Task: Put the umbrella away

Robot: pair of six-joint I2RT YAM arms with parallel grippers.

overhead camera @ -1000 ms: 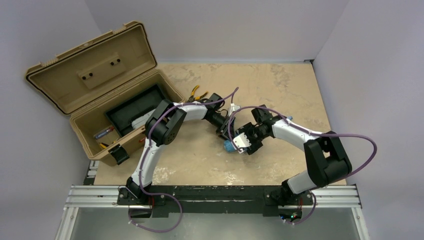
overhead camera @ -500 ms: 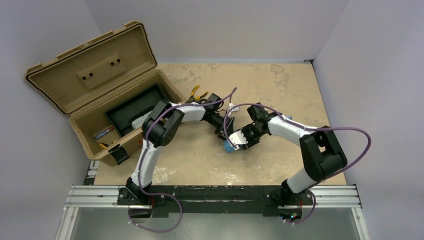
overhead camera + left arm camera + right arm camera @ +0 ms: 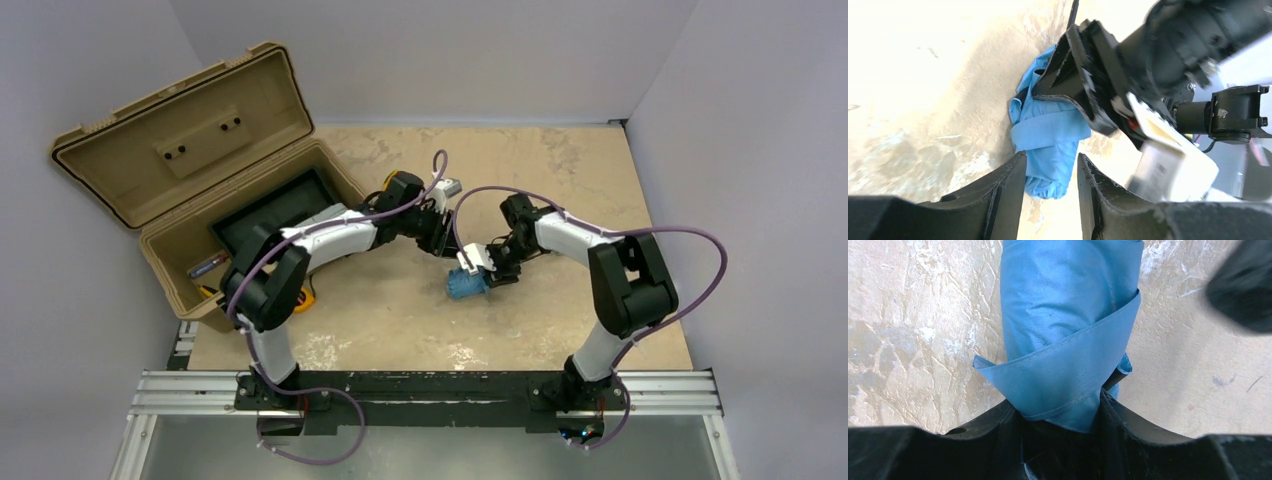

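Umbrella (image 3: 466, 286): folded to a short sky-blue bundle, seen near the middle of the table (image 3: 560, 170), between the two arms and well apart from the case (image 3: 200, 150). A strap (image 3: 1068, 365) of the same fabric is wrapped aslant around the bundle. Whether the bundle is rested on the table or held just above it cannot be told.

Right gripper (image 3: 483, 272): clamped on one end of the umbrella. In the right wrist view the fabric is pinched between the two black fingers (image 3: 998, 425), both sides touched, and the rest of the bundle is pointed away from the camera over the mottled tan surface.

Left gripper (image 3: 1050, 157): jaws are held part-way apart and nothing is gripped. The umbrella's free end is seen through the gap, farther off and not touched. In the top view this gripper is placed just beyond the umbrella, on its far side, near the right gripper.

Case: tan, at the table's far left, lid thrown back. A black tray (image 3: 270, 215) is seen inside. The left arm is stretched past the case's front corner.
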